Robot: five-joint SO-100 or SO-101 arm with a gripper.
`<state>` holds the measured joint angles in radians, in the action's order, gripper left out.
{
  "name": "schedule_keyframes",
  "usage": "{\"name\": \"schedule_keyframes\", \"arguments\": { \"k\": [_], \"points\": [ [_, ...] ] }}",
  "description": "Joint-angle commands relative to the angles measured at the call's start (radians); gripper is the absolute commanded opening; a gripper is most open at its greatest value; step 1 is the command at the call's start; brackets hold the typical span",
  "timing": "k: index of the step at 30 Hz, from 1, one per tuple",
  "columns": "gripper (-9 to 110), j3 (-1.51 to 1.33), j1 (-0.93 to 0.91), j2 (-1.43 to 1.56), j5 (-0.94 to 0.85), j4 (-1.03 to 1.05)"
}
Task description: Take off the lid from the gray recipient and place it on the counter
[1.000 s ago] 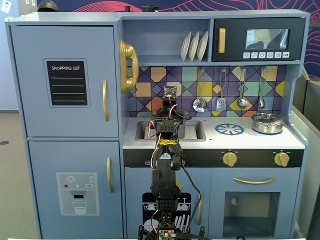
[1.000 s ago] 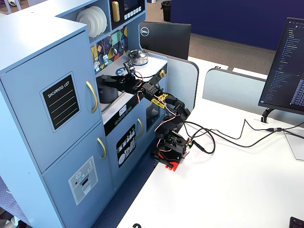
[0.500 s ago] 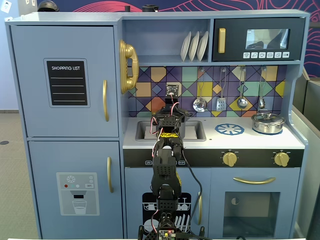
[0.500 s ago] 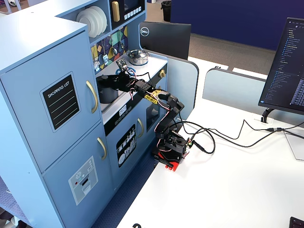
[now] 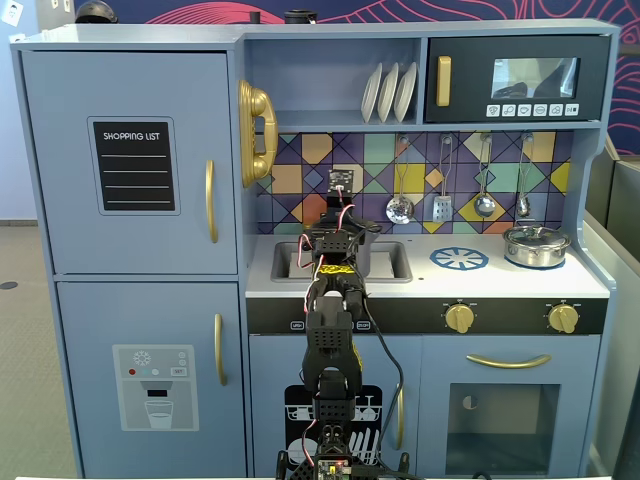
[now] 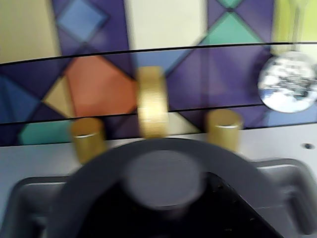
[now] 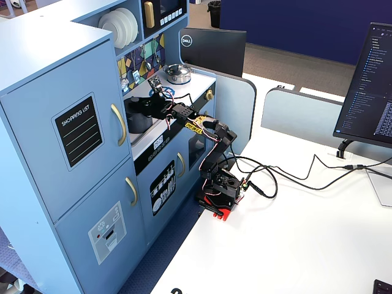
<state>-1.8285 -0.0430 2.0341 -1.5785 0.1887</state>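
The dark-gray lid (image 6: pixel 99 173) with its round knob (image 6: pixel 161 178) fills the bottom of the wrist view, blurred and tilted face-on to the camera. A black jaw covers its lower part. My gripper (image 6: pixel 173 210) looks shut on the lid over the sink (image 6: pixel 22 203). In a fixed view the gripper (image 7: pixel 149 105) is at the top of the gray recipient (image 7: pixel 136 122), which stands in the sink. From the front the arm and gripper (image 5: pixel 338 245) hide the pot. The pale counter (image 5: pixel 480 282) with the blue burner (image 5: pixel 459 259) lies to the right.
A gold faucet (image 6: pixel 152 101) and two gold taps stand just behind the lid. A shiny silver pot (image 5: pixel 536 245) sits at the counter's right end. Utensils (image 5: pixel 442 205) hang on the tiled wall. The cupboard wall (image 5: pixel 240 200) borders the sink on the left.
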Motion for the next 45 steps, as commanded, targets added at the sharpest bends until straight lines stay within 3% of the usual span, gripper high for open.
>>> {"name": "schedule_keyframes", "arguments": {
  "k": [1,20,45],
  "points": [
    [0,0.052,0.014,0.028,0.014,-0.049],
    [0,0.124,0.002,0.060,-0.041,-0.106],
    [0,0.051,-0.506,0.066,0.009,-0.195]
  ]
}}
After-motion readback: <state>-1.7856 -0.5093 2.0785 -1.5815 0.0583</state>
